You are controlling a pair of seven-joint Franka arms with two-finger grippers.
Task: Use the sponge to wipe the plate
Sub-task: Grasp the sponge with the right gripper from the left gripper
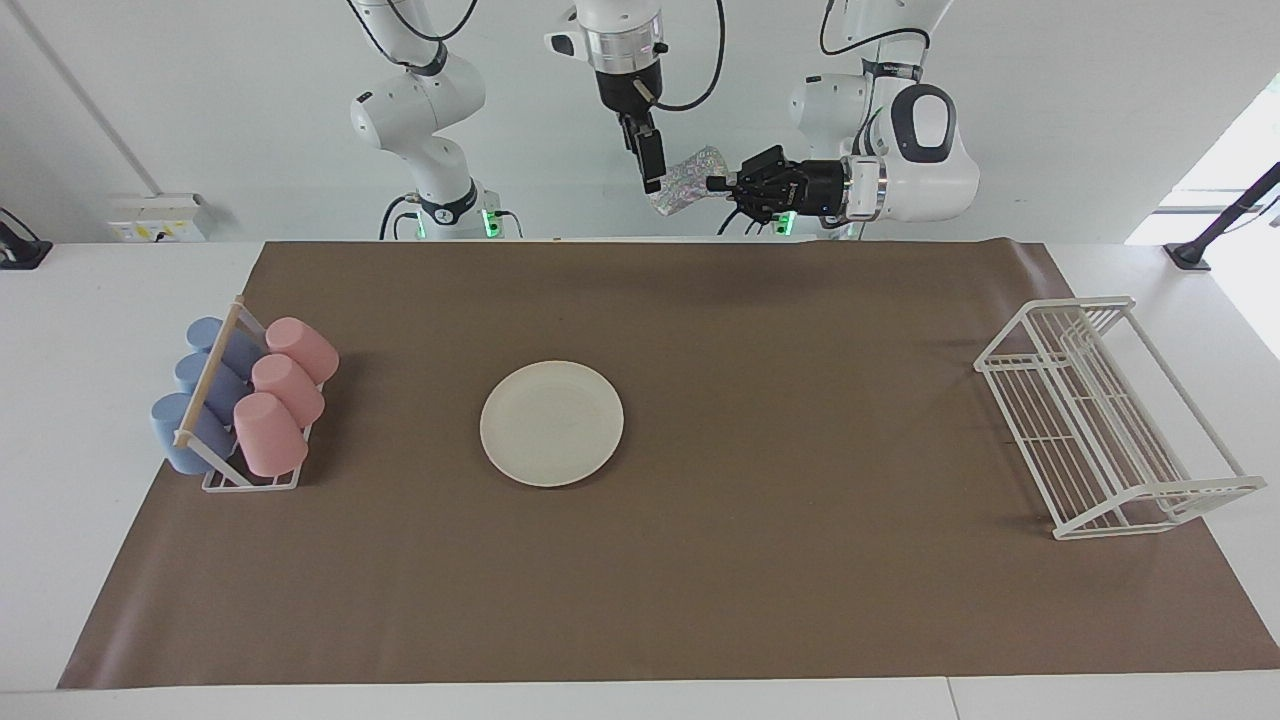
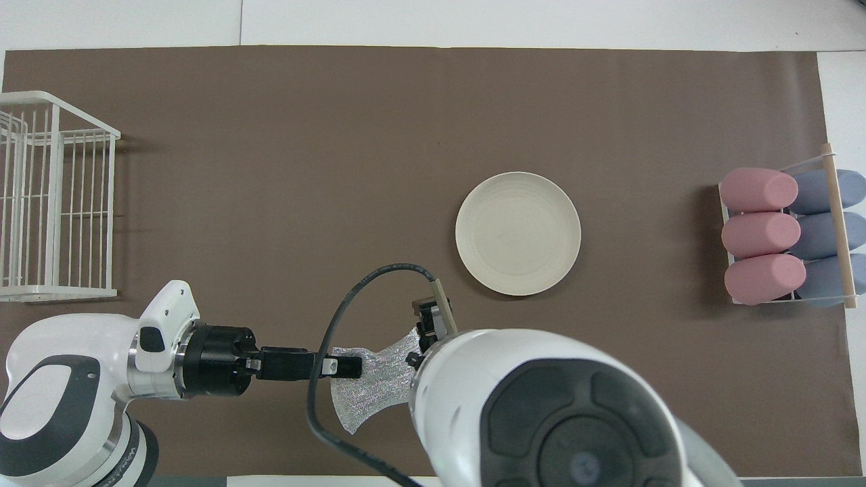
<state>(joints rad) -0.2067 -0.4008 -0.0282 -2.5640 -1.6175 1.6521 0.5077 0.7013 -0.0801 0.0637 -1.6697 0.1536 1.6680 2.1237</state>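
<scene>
We see brown mat (image 1: 700, 560), plate (image 1: 551, 423) bare at centre. Left gripper (image 1: 712, 184) clamps sponge (image 1: 683, 182) aloft; right gripper (image 1: 651, 168), claw wide, hangs beside it. Risk: botched handover drops sponge.

The plate (image 1: 551, 423) lies mid-mat (image 1: 760, 600). The cup rack (image 1: 240, 410) sits toward the right arm's end, the wire rack (image 1: 1105, 420) toward the left arm's end. Both grippers meet at the sponge (image 1: 685, 182), up over the mat's edge nearest the robots.
</scene>
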